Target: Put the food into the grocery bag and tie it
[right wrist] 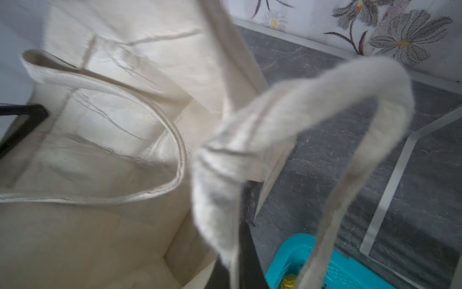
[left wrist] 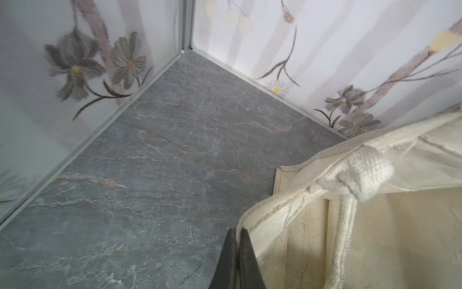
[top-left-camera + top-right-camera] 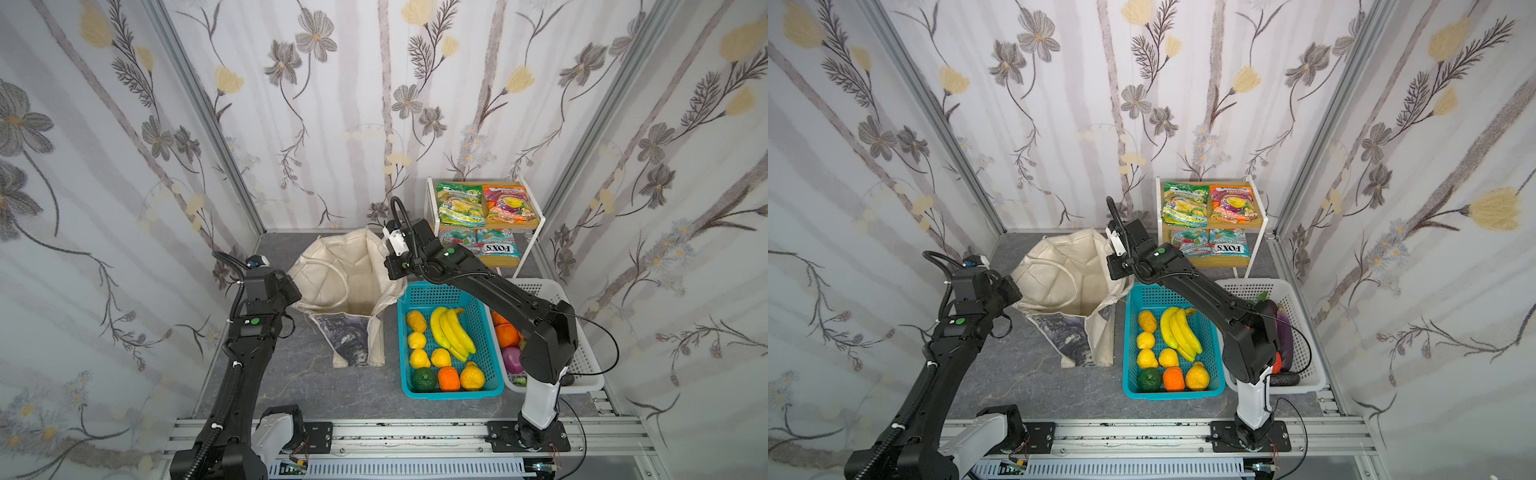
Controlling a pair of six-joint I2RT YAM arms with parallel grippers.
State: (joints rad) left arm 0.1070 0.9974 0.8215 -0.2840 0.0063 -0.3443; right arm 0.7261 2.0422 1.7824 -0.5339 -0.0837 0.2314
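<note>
Spreading the grocery bag open for loading.
Left claw and right claw each pinch its rim; pull apart evenly, gently.

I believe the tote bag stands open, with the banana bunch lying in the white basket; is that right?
Not quite: the tote bag does stand open, but the banana bunch lies in the teal basket, as both top views show.
</note>
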